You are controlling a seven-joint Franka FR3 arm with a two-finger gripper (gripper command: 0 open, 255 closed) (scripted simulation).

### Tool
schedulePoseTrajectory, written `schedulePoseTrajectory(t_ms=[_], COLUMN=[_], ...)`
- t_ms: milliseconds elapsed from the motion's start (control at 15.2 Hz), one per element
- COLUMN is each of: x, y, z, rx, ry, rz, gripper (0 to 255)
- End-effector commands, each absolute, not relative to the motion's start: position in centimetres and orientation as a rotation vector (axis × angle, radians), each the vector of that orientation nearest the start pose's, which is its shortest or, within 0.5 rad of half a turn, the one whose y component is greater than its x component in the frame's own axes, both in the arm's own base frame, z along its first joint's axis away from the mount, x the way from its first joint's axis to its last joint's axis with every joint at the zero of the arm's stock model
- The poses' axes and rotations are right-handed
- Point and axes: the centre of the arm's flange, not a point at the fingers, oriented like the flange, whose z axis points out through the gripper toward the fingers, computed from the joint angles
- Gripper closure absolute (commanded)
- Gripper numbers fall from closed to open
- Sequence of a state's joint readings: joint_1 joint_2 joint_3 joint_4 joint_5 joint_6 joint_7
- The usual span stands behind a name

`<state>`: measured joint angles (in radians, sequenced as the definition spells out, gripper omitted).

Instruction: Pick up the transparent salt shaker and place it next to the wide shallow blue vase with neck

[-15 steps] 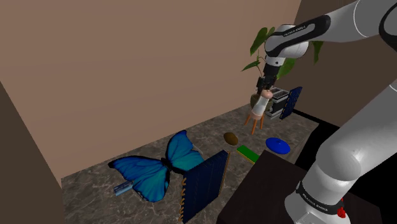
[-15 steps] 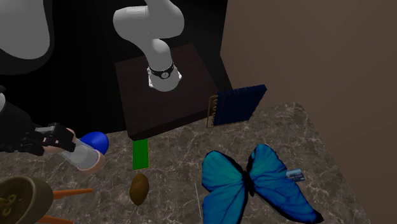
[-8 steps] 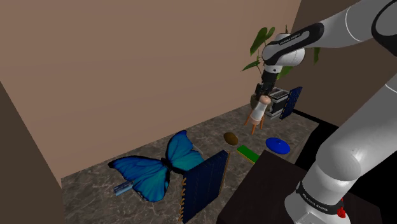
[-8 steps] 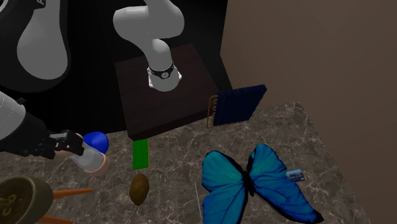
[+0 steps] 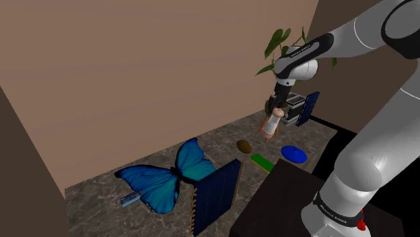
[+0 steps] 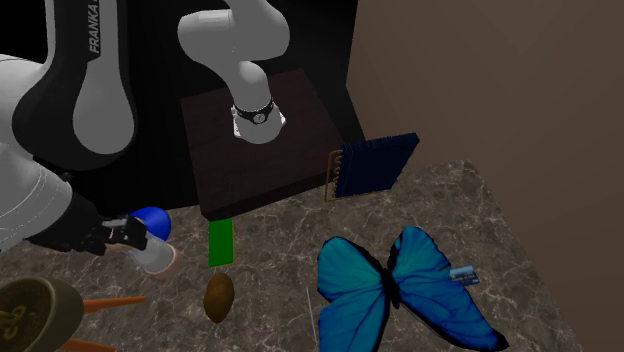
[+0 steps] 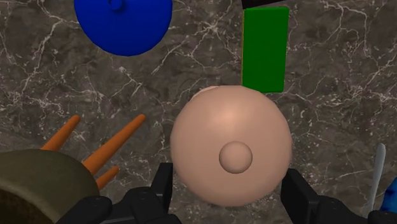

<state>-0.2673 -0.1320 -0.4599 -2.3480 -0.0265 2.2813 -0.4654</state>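
— Biggest first?
— Marble top (image 5: 222, 143) across the shoulder view's lower middle, with a blue butterfly (image 5: 161, 182) at lower left.
— Blue vase (image 5: 293, 153)?
— Right of centre, flat on the marble, near a green block (image 5: 262, 162).
— Salt shaker (image 5: 271, 124)?
— Upper right, tilted, off the marble, clasped between the gripper's (image 5: 274, 109) black fingers.

Exterior views seemingly opposed; share vase (image 5: 293, 153).

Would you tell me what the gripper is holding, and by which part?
The gripper holds the salt shaker by its upper end; its pinkish end hangs downward.
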Motion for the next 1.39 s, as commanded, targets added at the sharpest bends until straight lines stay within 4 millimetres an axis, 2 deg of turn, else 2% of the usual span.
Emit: schedulePoseTrajectory(t_ms=[0, 1320], x=[36.6, 36.6], y=[-32.9, -32.9], z=[37.4, 26.9], rx=[-3.115, -3.115], ry=[0.381, 0.381], rz=[-0.103, -0.103], gripper=[255, 255])
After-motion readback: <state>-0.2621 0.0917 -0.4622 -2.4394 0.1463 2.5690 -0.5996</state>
